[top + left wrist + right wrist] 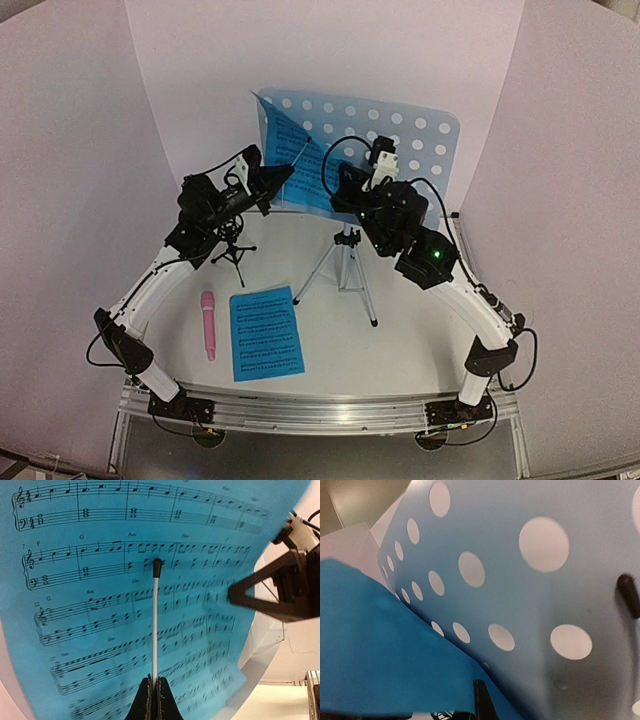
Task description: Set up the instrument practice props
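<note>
The pale-blue perforated stand desk (410, 130) stands on silver tripod legs (345, 265) at the back centre. A blue sheet-music page (285, 140) curls off the desk's left half. My left gripper (283, 175) is shut on the stand's thin silver page-holder wire (155, 620), which crosses the printed page (100, 605). My right gripper (342, 185) is at the page's right edge. One finger (480, 700) shows, with the page (380, 645) pinched against it and the desk (520, 590) behind. A second page (266, 333), the pink microphone (208, 325) and the black tripod mount (235, 245) are on the table.
White walls close in the back and both sides. The mount stands under my left arm. The microphone and loose page lie front left. A black-tipped second holder wire (627, 595) shows at the desk's right.
</note>
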You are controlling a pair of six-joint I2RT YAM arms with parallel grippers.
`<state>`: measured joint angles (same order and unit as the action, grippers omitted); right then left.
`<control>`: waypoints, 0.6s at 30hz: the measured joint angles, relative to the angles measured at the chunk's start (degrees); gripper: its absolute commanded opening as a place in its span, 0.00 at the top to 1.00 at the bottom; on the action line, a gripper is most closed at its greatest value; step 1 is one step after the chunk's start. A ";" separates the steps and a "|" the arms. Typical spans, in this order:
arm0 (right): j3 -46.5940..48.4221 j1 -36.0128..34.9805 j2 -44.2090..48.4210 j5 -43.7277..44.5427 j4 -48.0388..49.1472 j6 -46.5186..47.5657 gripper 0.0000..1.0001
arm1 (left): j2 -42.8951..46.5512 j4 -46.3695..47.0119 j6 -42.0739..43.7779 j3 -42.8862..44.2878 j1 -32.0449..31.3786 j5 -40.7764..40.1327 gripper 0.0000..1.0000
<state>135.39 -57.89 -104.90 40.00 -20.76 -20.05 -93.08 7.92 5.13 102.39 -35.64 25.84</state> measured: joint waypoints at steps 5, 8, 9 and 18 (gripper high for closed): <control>0.01 0.00 -0.88 -0.10 -1.55 -0.11 1.00 | 0.02 0.00 0.00 0.00 0.00 0.03 1.00; 0.35 0.00 -0.88 -0.10 -1.67 0.00 1.00 | 0.00 0.00 0.00 0.00 0.00 0.05 1.00; 0.57 0.00 -0.88 -0.08 -1.75 0.09 1.00 | 0.02 0.00 0.00 0.00 0.00 0.05 1.00; 8.27 0.00 -3.41 -0.12 -2.35 5.06 1.00 | 0.00 0.00 -0.02 0.00 0.00 0.10 1.00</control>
<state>143.67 -57.89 -108.31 39.88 -23.12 -14.99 -93.08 7.92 5.10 102.39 -35.64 25.93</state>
